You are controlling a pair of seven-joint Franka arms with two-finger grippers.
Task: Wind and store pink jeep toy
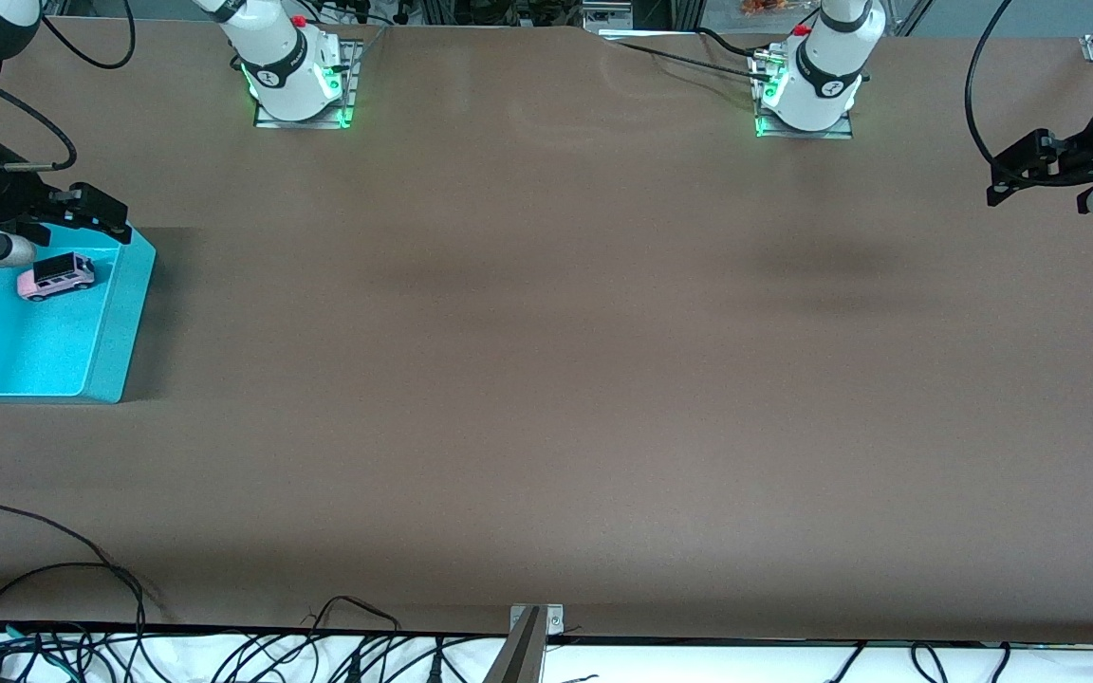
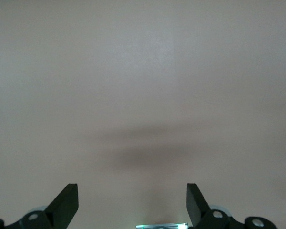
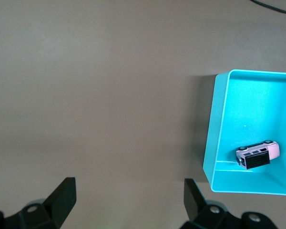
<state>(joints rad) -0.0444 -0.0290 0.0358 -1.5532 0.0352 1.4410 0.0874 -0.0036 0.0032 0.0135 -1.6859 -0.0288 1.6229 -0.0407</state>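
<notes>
The pink jeep toy [image 1: 55, 276] is a tiny light-pink car with a black roof. It lies inside the turquoise bin [image 1: 120, 313] at the right arm's end of the table. The right wrist view shows the jeep [image 3: 258, 154] close to one wall of the bin [image 3: 219, 124]. My right gripper [image 3: 128, 191] hangs open over bare table beside the bin, with nothing between its fingers; in the front view the right gripper [image 1: 82, 211] shows at the bin's edge. My left gripper [image 2: 132, 195] is open and empty over bare table at the left arm's end [image 1: 1030, 169].
The brown table top [image 1: 546, 379] is bare apart from the bin. The two arm bases [image 1: 295, 81] [image 1: 807, 90] stand along its edge farthest from the front camera. Loose black cables [image 1: 82, 579] lie along the edge nearest that camera.
</notes>
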